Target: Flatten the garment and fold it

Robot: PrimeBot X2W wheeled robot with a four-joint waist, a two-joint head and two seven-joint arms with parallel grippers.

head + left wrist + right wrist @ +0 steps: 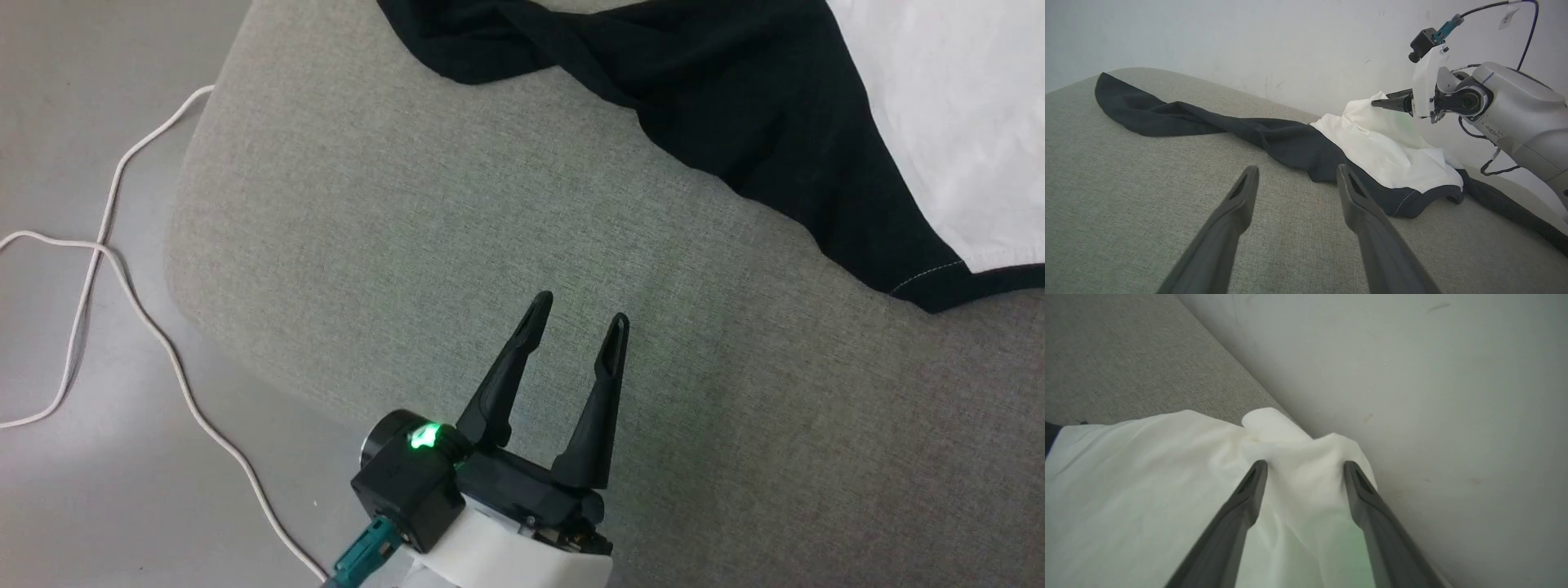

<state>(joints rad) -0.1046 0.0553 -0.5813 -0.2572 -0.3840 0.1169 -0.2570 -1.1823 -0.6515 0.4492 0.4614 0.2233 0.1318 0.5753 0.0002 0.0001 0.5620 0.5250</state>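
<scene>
The garment [735, 98] lies on a grey upholstered surface [408, 204], its black sleeve stretching to the upper left and its white body [963, 122] at the right edge. My left gripper [581, 310] hovers open over bare fabric, short of the sleeve, with nothing between its fingers [1237, 204]. In the left wrist view the white body [1372, 147] rises in a peak to my right gripper [1378, 104] near the wall. My right gripper [1305, 463] is open, fingers spread, with a bunch of white cloth [1290, 437] standing between the tips.
A white cable [106, 245] loops over the grey floor left of the surface's rounded corner [184, 245]. A pale wall [1249, 41] runs right behind the surface. My right forearm [1515, 110] reaches in from the right.
</scene>
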